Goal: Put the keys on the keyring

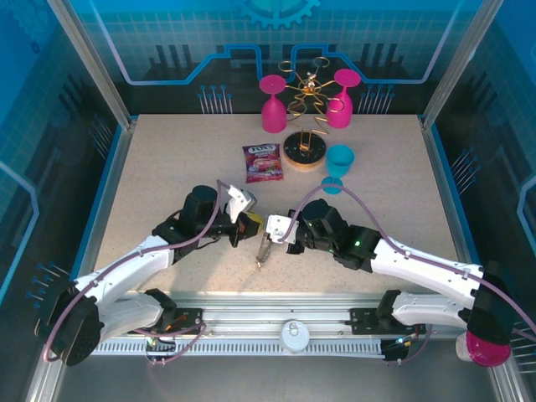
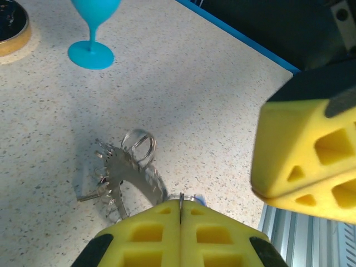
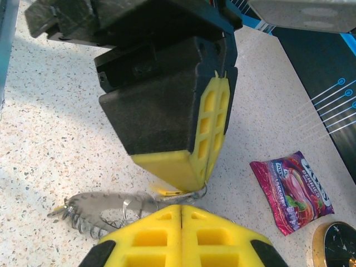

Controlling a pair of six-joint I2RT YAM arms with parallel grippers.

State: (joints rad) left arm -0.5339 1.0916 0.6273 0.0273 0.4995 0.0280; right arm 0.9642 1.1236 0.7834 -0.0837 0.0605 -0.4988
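The keyring [image 1: 265,245], a flat grey metal ring with wire loops on its rim, hangs tilted between both grippers at mid-table. My left gripper [image 1: 250,225] is shut, and a thin metal edge of the keyring [image 2: 127,173] runs into the seam of its yellow pads [image 2: 158,225]. My right gripper [image 1: 277,229] is shut too, its tips almost touching the left one's. In the right wrist view the keyring [image 3: 103,204] ends just before my own fingertips, beside a small yellow piece [image 3: 167,192]. A thin key blade [image 2: 89,195] sticks out of the ring.
A purple candy bag [image 1: 263,162] lies behind the grippers. Further back stand a round wooden rack base [image 1: 303,153] with a gold wire rack, two pink goblets [image 1: 272,105] and a turquoise goblet [image 1: 338,162]. A pink cup [image 1: 486,348] sits by the right arm's base.
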